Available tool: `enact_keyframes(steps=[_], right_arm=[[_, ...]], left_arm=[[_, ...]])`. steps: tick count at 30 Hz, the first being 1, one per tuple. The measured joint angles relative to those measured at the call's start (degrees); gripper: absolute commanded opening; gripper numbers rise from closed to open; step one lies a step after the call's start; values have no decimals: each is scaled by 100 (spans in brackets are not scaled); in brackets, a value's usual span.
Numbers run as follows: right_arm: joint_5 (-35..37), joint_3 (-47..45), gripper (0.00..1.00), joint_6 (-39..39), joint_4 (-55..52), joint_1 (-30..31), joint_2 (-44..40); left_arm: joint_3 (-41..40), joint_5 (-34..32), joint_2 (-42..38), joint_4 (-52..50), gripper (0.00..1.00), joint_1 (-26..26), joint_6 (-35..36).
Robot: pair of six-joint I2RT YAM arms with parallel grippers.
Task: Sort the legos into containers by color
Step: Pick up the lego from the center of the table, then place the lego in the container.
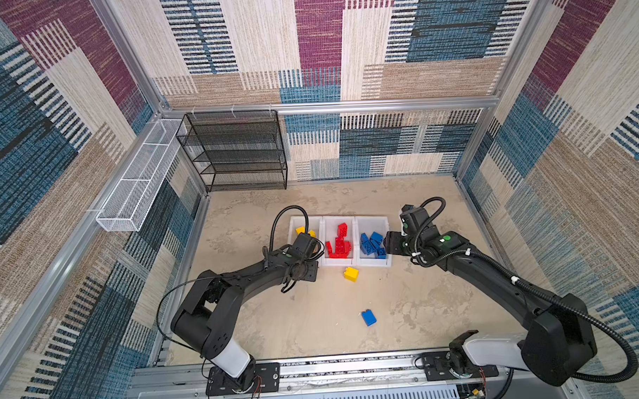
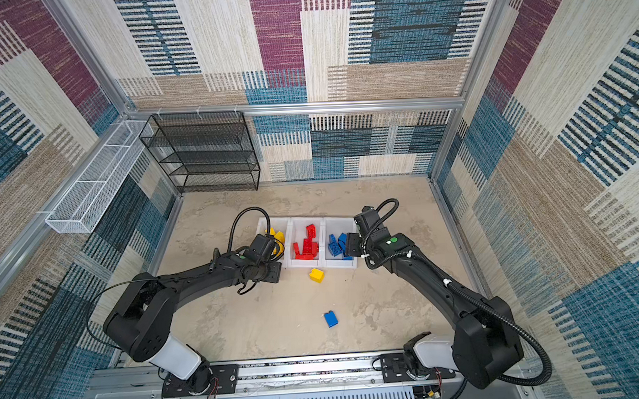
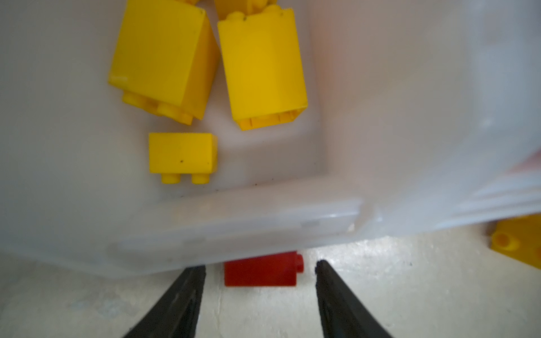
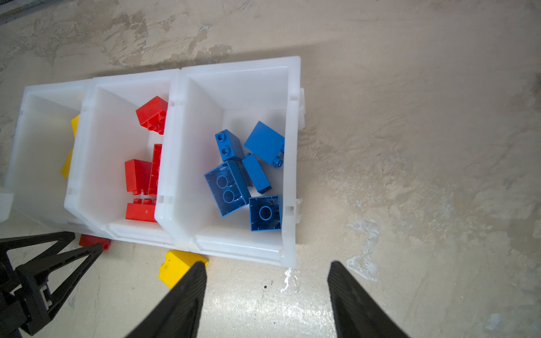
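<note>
Three white containers stand in a row: the left one (image 3: 263, 210) holds yellow legos (image 3: 262, 67), the middle one (image 4: 131, 79) red legos (image 1: 339, 243), the right one (image 4: 240, 63) blue legos (image 4: 228, 187). A small red lego (image 3: 260, 269) lies on the table against the bins' front lip, just ahead of and between the fingers of my open left gripper (image 3: 260, 264). Nothing is between the jaws of my open right gripper (image 4: 267, 263), which hangs over bare table by the blue bin's front corner. A loose yellow lego (image 1: 350, 274) and a loose blue lego (image 1: 368, 318) lie on the table.
A black wire-mesh rack (image 1: 236, 152) stands at the back left. A long white mesh basket (image 1: 142, 181) hangs on the left wall. Both arms reach in from the front rail (image 1: 316, 368), one on each side of the bins.
</note>
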Motion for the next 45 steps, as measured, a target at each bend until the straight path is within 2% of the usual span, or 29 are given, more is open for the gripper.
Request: enact_keyframes(steps=[14,24,32,39,45], right_arm=[[-2,-118,68,46,2,0,-111],[0,-116,67,48,-4,0,-173],[4,-42,67,48,-28,0,-262],[11,28,66,48,-63,0,-321],[7,-52,66,50,-136,0,-472]], left_arm=[[146,0,315,31,43,-13,7],[-52,144,15,68,40,-157,-48],[-214,332,-614,-59,40,-645,-310],[815,514,-444,-94,41,-782,-361],[2192,457,739,-238,45,-726,-26]])
